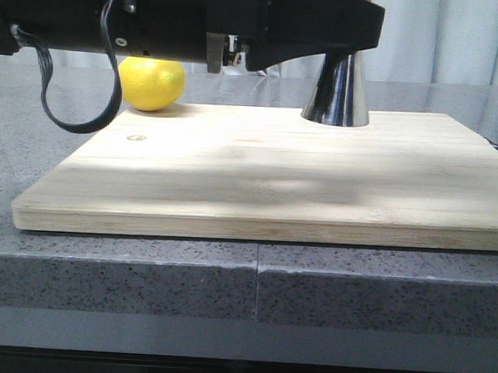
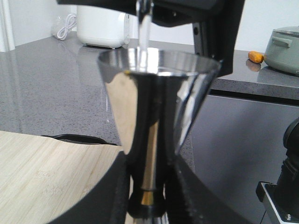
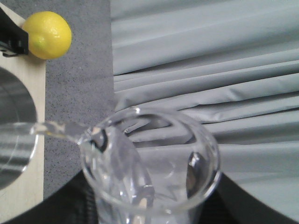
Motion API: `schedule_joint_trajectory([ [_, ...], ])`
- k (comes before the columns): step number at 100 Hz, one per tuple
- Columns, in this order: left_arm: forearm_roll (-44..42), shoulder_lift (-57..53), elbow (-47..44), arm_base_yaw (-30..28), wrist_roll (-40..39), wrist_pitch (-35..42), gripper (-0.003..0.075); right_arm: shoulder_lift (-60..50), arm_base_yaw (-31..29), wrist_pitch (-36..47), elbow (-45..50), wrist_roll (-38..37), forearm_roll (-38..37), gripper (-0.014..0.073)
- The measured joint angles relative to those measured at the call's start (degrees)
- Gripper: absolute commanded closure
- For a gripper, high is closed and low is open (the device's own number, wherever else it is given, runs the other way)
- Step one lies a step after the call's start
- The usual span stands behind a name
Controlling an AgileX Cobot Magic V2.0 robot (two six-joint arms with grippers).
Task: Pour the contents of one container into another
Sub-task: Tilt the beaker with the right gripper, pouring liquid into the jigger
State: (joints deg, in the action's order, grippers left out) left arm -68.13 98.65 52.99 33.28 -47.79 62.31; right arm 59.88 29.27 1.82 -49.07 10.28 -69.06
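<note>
The steel jigger is held in the air above the wooden board. In the front view only its lower cone shows under my black left arm. My left gripper is shut on the jigger, with both fingers against its narrow waist at the gold band. My right gripper is shut on the clear glass beaker. The beaker is tilted, its lip toward the jigger's open cup. A thin clear stream runs from the lip, and this stream falls into the cup. The front view does not show the beaker.
A yellow lemon lies on the grey counter by the board's back left corner. A black cable loops down from the left arm. A white appliance and a grey cooker stand farther off. A pale curtain hangs behind.
</note>
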Motion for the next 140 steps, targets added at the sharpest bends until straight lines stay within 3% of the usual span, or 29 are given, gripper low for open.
schedule_joint_trajectory([
  [140,-0.2,0.0,0.0,0.0,0.0,0.0,0.0662,0.0,0.0,0.1,-0.1,0.0,-14.6,0.0333],
])
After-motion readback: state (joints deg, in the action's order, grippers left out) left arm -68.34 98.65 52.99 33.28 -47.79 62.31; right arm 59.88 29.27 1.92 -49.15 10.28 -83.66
